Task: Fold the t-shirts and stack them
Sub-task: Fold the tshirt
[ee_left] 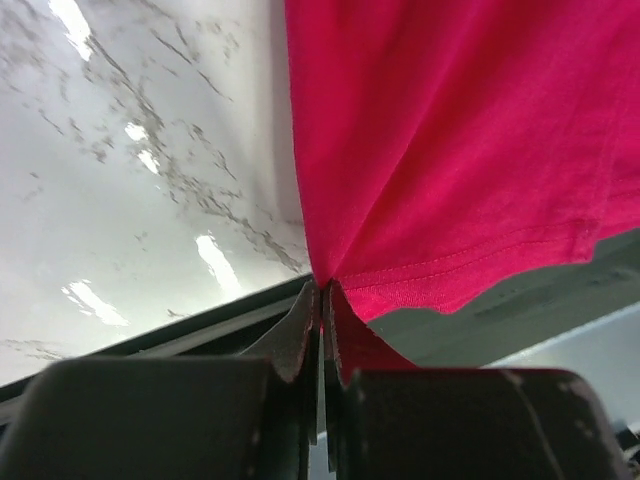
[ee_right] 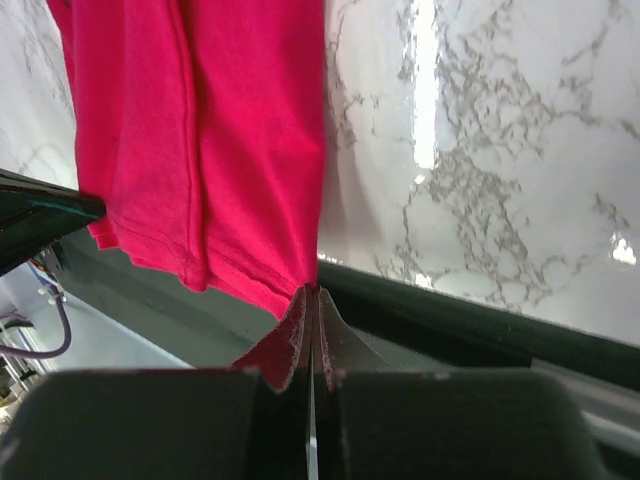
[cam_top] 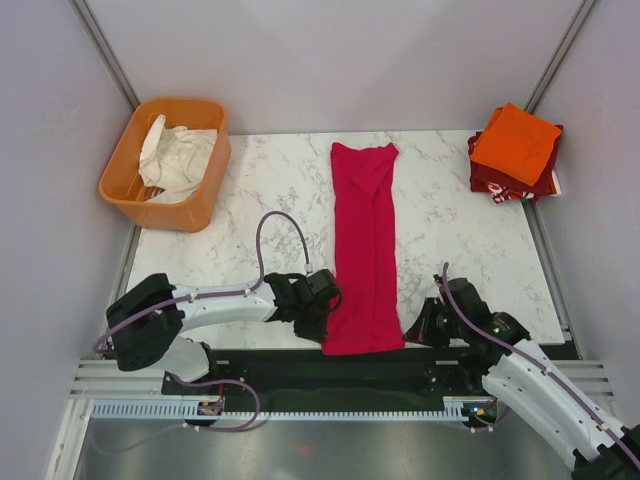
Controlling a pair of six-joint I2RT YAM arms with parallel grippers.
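Marble counter (cam_top: pixel 450 250) filled the overhead view, where the left pincer (cam_top: pixel 322 305) and right pincer (cam_top: pixel 412 325) were both visible, and each wrist view cut off all but the near hem of the magenta-pink t-shirt (cam_top: pixel 362 250). That shirt lay down the counter's middle as a long narrow strip folded lengthwise, and up close each pincer was pinching its own side's near hem corner. Far right, the orange t-shirt (cam_top: pixel 515 142) sat folded atop the dark red t-shirt (cam_top: pixel 495 180), mostly covering it.
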